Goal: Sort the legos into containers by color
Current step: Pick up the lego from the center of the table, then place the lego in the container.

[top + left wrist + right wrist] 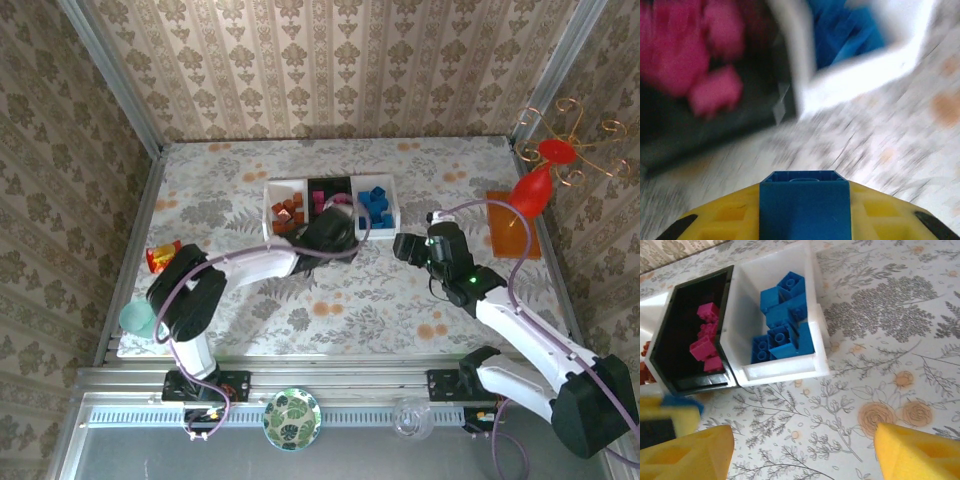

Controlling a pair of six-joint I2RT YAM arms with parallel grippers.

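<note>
Black tray (682,330) — pink legos (705,342); white tray (785,371) — blue, seemingly.

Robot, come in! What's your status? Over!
Left gripper shut on blue lego, just short of black tray. Right gripper open, empty. Nothing blocks the white tray holding the blue pile.

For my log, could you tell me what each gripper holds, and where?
The left gripper pinches a blue lego by its sides; the right gripper is open, empty.
</note>
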